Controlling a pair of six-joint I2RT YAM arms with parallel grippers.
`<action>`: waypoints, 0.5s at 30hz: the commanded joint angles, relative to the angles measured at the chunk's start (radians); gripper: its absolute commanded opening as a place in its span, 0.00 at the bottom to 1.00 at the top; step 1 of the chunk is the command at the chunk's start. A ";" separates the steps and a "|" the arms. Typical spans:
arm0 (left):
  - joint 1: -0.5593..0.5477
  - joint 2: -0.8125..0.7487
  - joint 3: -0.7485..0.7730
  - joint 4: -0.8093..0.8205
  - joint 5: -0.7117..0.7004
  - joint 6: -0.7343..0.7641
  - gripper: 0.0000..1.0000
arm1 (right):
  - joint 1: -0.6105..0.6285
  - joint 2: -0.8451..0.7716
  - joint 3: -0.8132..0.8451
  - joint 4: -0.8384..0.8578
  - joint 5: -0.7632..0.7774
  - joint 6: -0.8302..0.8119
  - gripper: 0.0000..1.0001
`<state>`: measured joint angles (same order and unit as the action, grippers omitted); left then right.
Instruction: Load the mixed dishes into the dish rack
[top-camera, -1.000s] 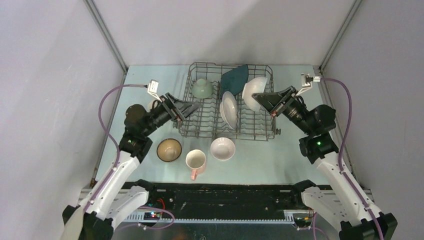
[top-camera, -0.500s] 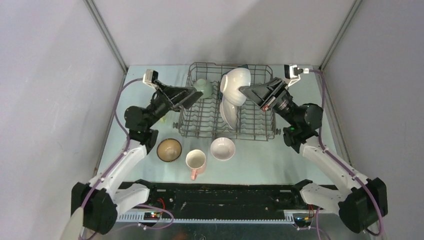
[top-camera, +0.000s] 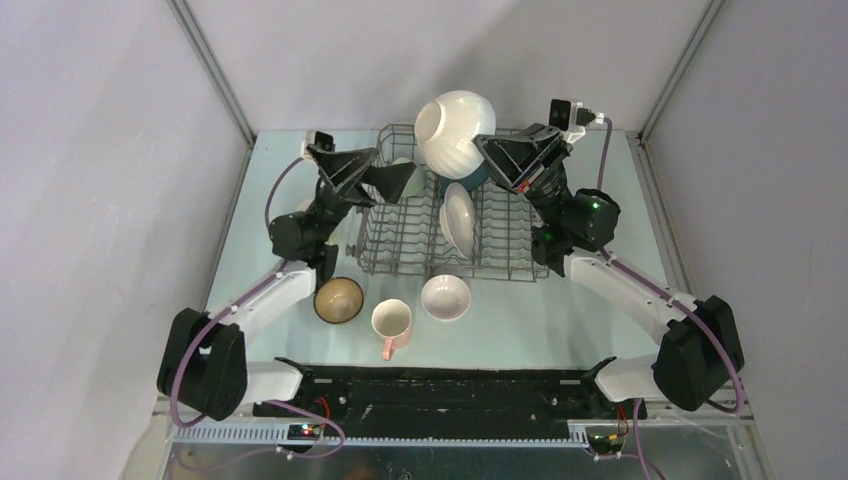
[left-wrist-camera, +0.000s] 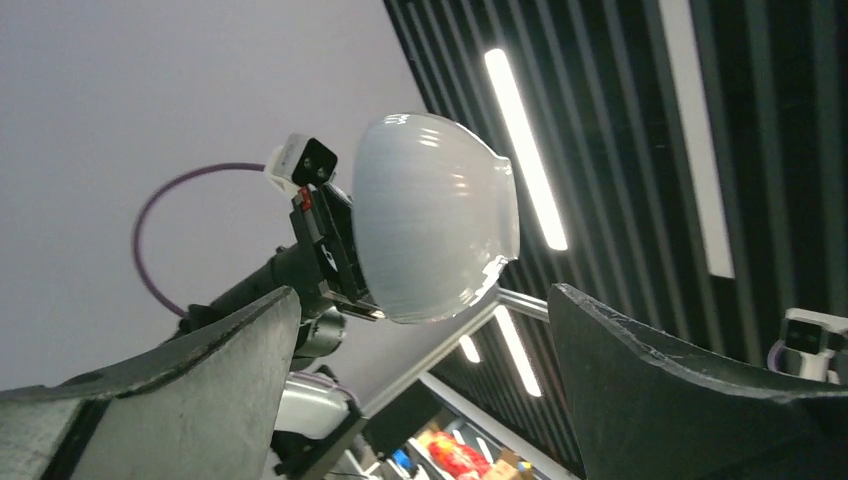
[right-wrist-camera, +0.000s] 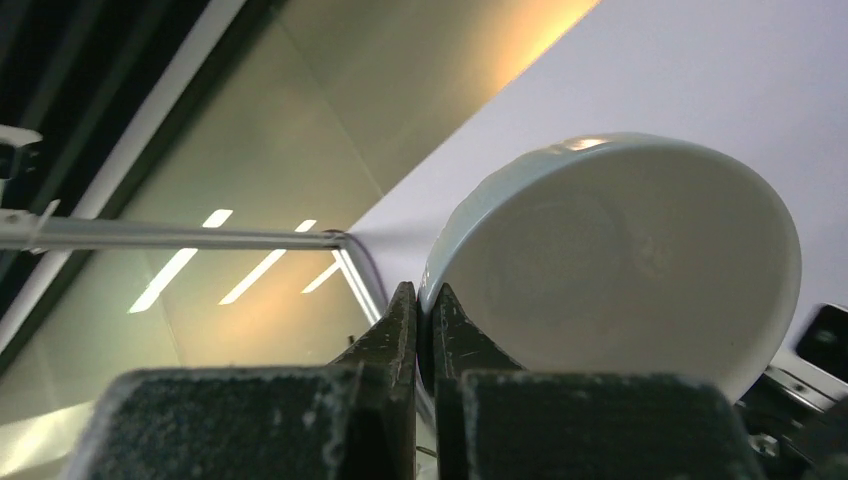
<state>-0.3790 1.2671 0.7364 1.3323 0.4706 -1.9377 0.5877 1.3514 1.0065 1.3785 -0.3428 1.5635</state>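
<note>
My right gripper (top-camera: 484, 150) is raised high above the dish rack (top-camera: 400, 245), shut on the rim of a white bowl (top-camera: 455, 133). In the right wrist view both fingers (right-wrist-camera: 400, 330) pinch that bowl's rim (right-wrist-camera: 620, 260) between them. My left gripper (top-camera: 377, 170) stands open and empty over the rack's left side, tilted upward. The left wrist view shows the held bowl (left-wrist-camera: 430, 215) between and beyond its spread fingers (left-wrist-camera: 690, 390). A white dish (top-camera: 457, 218) stands upright in the rack. A brown bowl (top-camera: 338, 299), a mug (top-camera: 392, 320) and another white bowl (top-camera: 445, 296) sit in front of the rack.
A dark teal plate (top-camera: 476, 180) shows just under the held bowl at the rack's back. Grey enclosure walls and metal frame posts (top-camera: 215, 75) close in the left, right and back. The arm bases sit along the black near edge (top-camera: 450, 395).
Both arms have swung up. The right gripper has carried the white bowl upward and to the left above the rack. The left gripper rose beside it, staying open.
</note>
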 joint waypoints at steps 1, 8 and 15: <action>-0.037 0.023 0.083 0.124 -0.059 -0.118 1.00 | 0.023 0.033 0.110 0.160 0.026 0.048 0.00; -0.050 0.026 0.120 0.105 -0.073 -0.133 1.00 | 0.027 0.069 0.124 0.168 0.012 0.063 0.00; -0.070 0.002 0.144 0.001 -0.040 -0.079 0.99 | 0.033 0.104 0.146 0.166 -0.012 0.083 0.00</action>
<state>-0.4320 1.2961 0.8421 1.3724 0.4183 -2.0430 0.6121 1.4456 1.0794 1.4609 -0.3531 1.6238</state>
